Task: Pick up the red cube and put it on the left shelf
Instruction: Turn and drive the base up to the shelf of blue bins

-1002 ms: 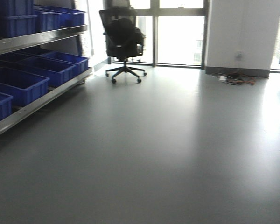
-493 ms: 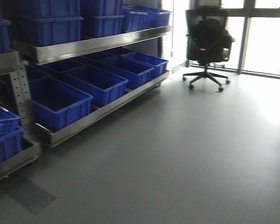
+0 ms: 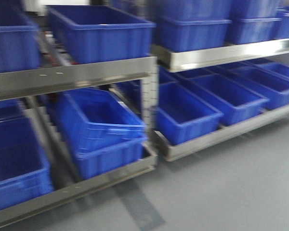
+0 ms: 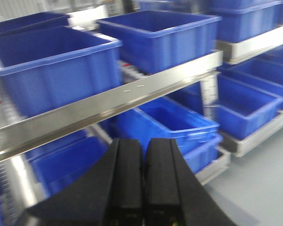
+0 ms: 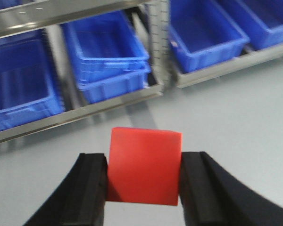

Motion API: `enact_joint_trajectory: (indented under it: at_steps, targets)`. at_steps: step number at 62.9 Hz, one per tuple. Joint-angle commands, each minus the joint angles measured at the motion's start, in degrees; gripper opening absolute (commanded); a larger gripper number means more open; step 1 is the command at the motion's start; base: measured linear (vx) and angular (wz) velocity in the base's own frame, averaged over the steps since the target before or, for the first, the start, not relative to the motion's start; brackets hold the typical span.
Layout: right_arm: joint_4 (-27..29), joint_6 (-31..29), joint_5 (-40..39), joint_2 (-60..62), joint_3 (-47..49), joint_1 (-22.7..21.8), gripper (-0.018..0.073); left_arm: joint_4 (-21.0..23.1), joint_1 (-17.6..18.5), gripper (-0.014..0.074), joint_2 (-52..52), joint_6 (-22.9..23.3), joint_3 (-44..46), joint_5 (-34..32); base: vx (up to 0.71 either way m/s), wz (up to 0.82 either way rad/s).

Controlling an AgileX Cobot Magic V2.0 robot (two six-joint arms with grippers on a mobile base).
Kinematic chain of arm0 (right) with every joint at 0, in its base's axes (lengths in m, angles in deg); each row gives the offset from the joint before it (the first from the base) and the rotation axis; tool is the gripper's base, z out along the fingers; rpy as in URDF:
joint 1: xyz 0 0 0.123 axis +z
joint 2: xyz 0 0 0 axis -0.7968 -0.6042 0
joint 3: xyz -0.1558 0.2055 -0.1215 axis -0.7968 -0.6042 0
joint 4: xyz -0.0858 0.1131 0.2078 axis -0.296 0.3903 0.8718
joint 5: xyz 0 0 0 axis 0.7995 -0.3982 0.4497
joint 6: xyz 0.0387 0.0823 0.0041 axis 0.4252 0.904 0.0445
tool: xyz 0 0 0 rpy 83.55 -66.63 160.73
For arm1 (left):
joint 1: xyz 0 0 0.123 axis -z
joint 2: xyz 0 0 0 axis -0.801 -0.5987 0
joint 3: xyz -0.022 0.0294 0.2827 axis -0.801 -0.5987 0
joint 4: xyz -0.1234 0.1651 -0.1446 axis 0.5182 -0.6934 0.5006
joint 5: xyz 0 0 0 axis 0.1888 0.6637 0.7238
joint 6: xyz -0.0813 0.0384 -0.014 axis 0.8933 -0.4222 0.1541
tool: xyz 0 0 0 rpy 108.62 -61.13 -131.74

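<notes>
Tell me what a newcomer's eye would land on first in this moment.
The red cube, clamped in the right tool low in the right wrist view, stands out against the grey floor. Beyond it, blue bins fill the steel shelves. The left tool is shut and empty.

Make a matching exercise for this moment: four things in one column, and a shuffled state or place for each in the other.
Things:
1. red cube
2. left hand
3. right hand
4. stacked blue bins

States or places:
a. shut with nothing in it
b. on the bottom shelf
c. clamped on two sides
d. shut on a load

Pairs: 1-c, 2-a, 3-d, 4-b
</notes>
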Motion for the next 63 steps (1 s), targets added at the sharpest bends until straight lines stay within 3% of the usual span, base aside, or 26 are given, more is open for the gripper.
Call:
enact_joint_trajectory:
  at_steps: [1, 26, 63]
  targets:
    - [-0.5, -0.2, -5.0, 0.0, 1.6, -0.4, 0.0029, 0.3, 0.0, 0.0102, -0.3, 0.1, -1.3, -4.8, 0.35, 0.93]
    - [-0.5, -0.2, -5.0, 0.0, 1.6, -0.4, 0.0029, 0.3, 0.0, 0.0102, -0.3, 0.1, -1.3, -4.8, 0.3, 0.85]
    - [-0.5, -0.2, -5.0, 0.0, 1.6, -0.4, 0.0029, 0.3, 0.0, 0.0102, -0.3, 0.1, -1.3, -4.8, 0.36, 0.47]
